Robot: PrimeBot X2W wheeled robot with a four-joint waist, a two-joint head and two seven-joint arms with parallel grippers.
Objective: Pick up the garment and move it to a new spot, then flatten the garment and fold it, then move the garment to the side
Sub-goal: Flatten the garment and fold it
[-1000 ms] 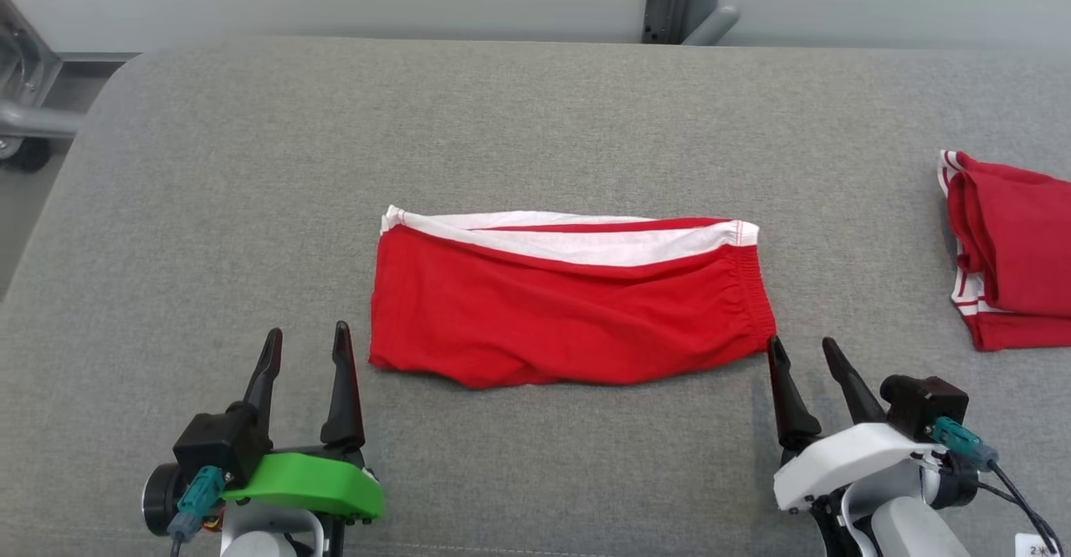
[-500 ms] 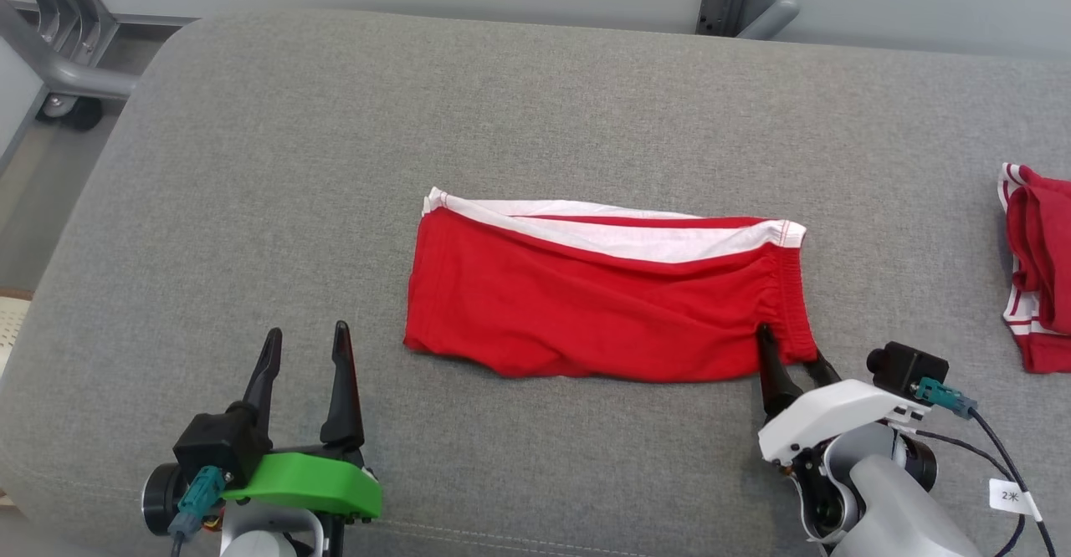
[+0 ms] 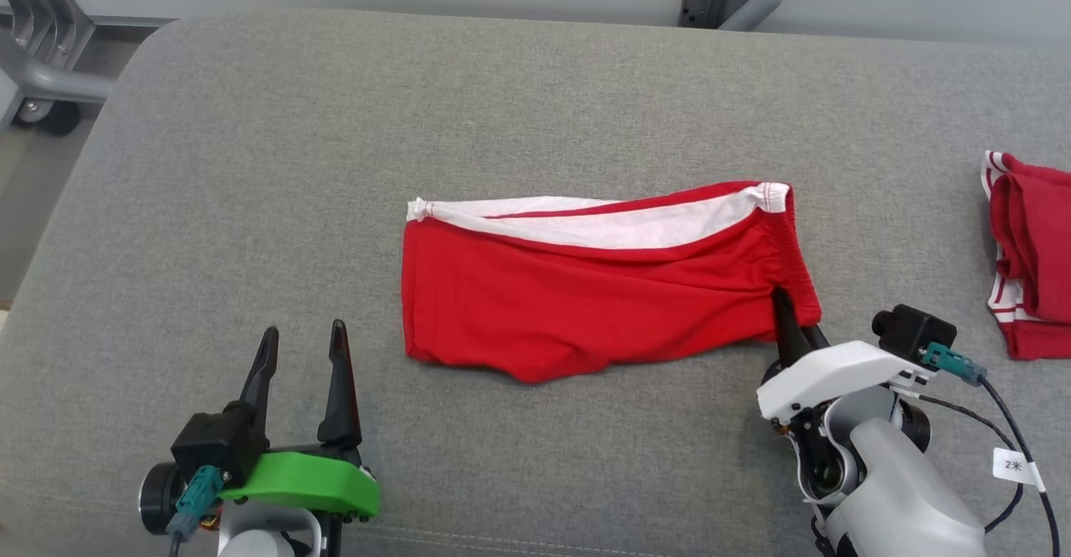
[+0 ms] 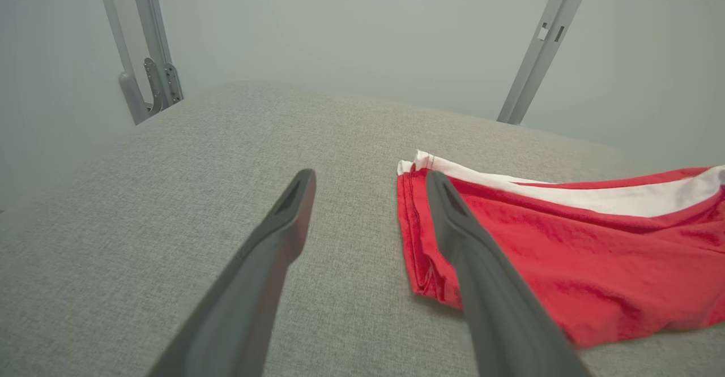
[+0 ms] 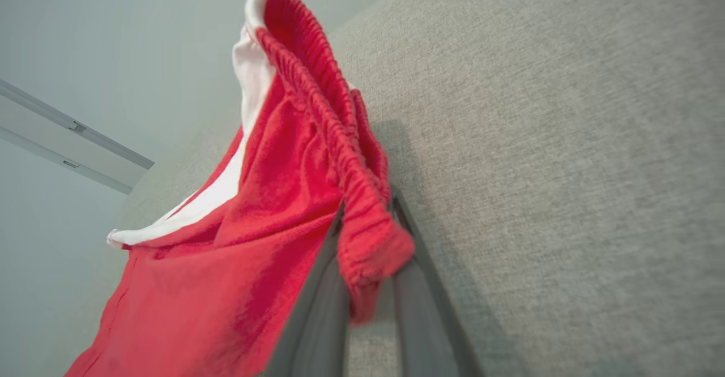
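And the right gripper [image 3: 791, 321] has closed! A second ago it stood open just off the shorts [image 3: 586, 306]. Now its fingers are pinched on the elastic waistband [image 5: 340, 156] at the corner nearest the cushion's front right. That end has swung toward the back edge of the cushion [image 3: 502, 97], and the right wrist view shows the waistband draped over the fingertips. The rest of the shorts lies flat mid-cushion, folded in half, with a white stripe [image 3: 602, 224] along the far side. The left gripper [image 3: 304, 329] hangs over the cushion's front left, jaws spread wide with nothing between them, apart from the shorts. A second red garment [image 3: 1033, 256] sits at the cushion's right edge. A white tag [image 3: 1014, 465] on the right arm's cable shows a "2" and a mark too small to read.
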